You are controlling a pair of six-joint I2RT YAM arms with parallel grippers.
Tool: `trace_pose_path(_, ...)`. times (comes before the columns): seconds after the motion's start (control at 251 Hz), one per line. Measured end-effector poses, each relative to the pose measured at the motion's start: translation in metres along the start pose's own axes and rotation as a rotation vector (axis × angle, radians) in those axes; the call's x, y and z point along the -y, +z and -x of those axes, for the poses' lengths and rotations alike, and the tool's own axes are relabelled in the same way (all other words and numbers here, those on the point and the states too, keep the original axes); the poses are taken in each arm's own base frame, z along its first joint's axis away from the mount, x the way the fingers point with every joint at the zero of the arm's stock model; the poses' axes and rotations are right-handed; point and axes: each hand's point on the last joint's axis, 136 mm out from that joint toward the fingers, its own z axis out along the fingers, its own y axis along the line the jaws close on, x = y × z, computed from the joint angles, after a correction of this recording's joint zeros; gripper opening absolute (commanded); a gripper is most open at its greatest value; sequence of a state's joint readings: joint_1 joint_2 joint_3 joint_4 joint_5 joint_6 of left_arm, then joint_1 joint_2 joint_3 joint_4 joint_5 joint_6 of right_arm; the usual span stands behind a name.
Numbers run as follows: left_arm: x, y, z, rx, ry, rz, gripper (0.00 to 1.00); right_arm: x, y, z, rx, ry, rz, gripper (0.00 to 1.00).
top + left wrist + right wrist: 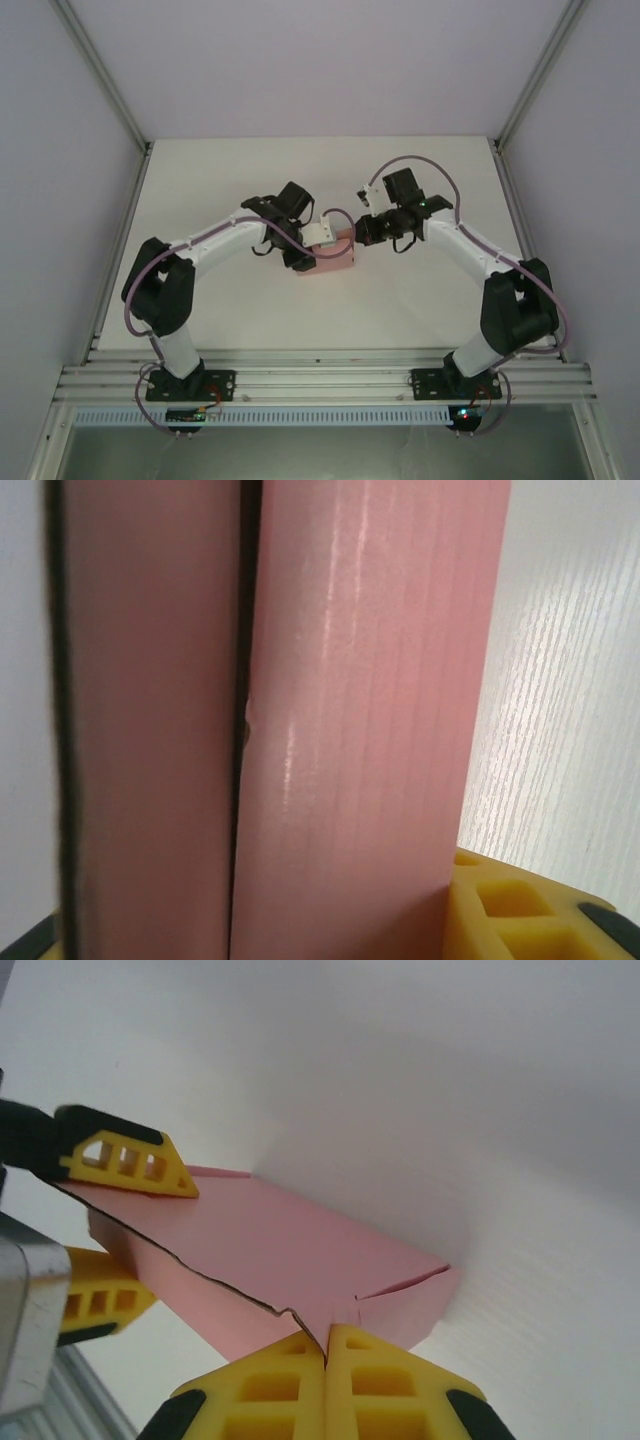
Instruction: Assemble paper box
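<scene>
Paper box (335,262) at middle of table (420,180); closing of end flap (400,1295) judged in hand.
Box is clamped by left gripper (303,250); right gripper (327,1335), fingers together, possibly pinches the flap; tucking inward is needed next.

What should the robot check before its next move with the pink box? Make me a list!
1. The left gripper holds the paper box: ok, its fingers sit on both sides of it.
2. The right gripper grips the box's edge: ok, it is shut tight on the card.
3. Box folded up, not flat: ok, it has a low box shape.
4. Corner flap tucked in: cannot tell, a slit shows by the right gripper.
5. Box resting on the table: cannot tell.
6. Grippers apart from each other: ok, they sit at different ends of the box.
</scene>
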State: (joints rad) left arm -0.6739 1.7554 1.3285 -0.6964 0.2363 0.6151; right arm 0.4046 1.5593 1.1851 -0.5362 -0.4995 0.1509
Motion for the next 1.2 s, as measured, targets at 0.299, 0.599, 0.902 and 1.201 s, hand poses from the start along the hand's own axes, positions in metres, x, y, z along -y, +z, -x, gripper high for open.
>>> trace_pose_path(0.299,0.001,0.001,-0.002,-0.015,-0.011,-0.008,0.42,-0.002,0.006,0.001,-0.057,0.215,0.028,0.0)
trace_pose_path(0.599,0.0,-0.001,-0.007,-0.033,-0.029,-0.011,0.42,-0.007,0.011,-0.001,-0.077,0.324,0.066,0.0)
trace_pose_path(0.902,-0.001,0.001,-0.006,-0.033,-0.033,-0.007,0.44,0.001,0.016,-0.009,0.01,0.149,0.018,0.0)
trace_pose_path(1.201,-0.004,0.001,-0.008,-0.042,-0.055,0.007,0.46,0.0,0.023,-0.007,0.154,0.002,-0.089,0.0)
